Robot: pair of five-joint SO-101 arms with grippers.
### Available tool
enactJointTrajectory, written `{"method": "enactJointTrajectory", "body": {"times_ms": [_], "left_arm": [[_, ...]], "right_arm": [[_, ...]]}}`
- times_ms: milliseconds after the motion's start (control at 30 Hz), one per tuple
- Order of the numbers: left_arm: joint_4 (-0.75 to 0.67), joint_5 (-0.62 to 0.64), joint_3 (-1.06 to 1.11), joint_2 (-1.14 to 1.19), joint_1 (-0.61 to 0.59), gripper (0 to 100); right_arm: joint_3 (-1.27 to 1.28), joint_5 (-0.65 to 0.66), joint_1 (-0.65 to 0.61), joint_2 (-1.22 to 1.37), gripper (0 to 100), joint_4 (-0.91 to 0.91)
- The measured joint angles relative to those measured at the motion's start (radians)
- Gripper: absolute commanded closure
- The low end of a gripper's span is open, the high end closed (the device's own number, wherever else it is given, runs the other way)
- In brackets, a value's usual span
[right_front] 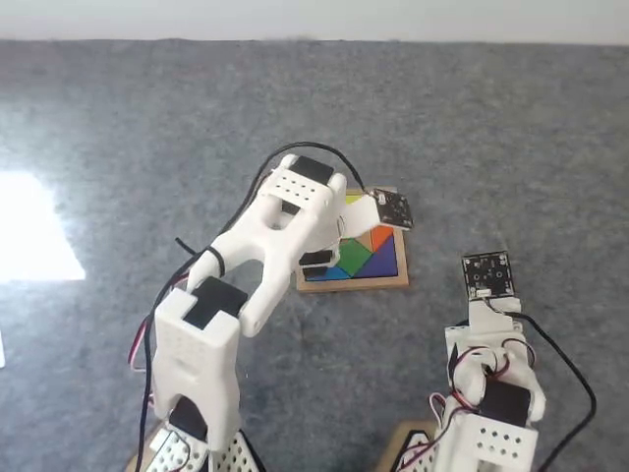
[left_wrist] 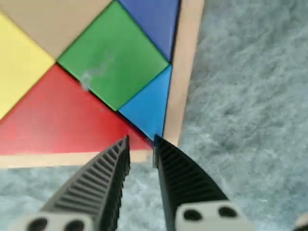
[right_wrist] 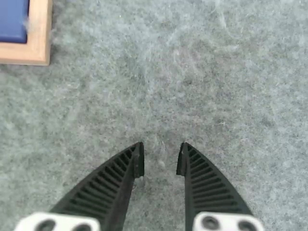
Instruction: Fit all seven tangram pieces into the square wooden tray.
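Hovering at one corner of the square wooden tray (left_wrist: 180, 72), the left gripper (left_wrist: 141, 142) has its ribbed jaws only a narrow slit apart and nothing between them. Its tips sit just above the tray's rim, beside the small light blue triangle (left_wrist: 147, 108). That pose looks suited to nudging or pressing a piece flat, not to carrying one.

Inside the tray, the light blue triangle lies in that corner against the rim. The green square (left_wrist: 113, 60) touches it diagonally, the large red triangle (left_wrist: 62, 115) runs along the near rim, the dark blue triangle (left_wrist: 154, 19) lies along the side rim, and a yellow piece (left_wrist: 19, 67) sits further in. They meet edge to edge with no gaps showing. Whether the tan patch beyond the green square is a piece or bare floor, I cannot tell, so I judge the fit close to complete, not certain.

The right gripper (right_wrist: 161, 154) waits well apart from the tray over grey felt (right_wrist: 192, 72), its jaws moderately open and empty, likely parked to keep out of the way. The tray's raised rim leaves little room to slide anything sideways, while the felt offers open room beyond the tray's outer edges.
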Motion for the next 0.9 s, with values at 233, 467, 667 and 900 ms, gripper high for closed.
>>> {"method": "enactJointTrajectory", "body": {"times_ms": [233, 467, 667, 900], "left_arm": [[-0.041, 0.028, 0.021, -0.012, 0.008, 92], [0.071, 0.195, -0.032, -0.183, -0.011, 98], [0.014, 0.353, 0.184, -0.589, 0.031, 98], [-0.330, 0.500, 0.781, -1.140, -0.118, 98]], "right_arm": [[0.000, 0.000, 0.000, 0.000, 86.3, 0.000], [0.000, 0.000, 0.000, 0.000, 86.5, 0.000], [0.000, 0.000, 0.000, 0.000, 89.0, 0.000], [0.000, 0.003, 0.000, 0.000, 99.1, -0.006]]}}
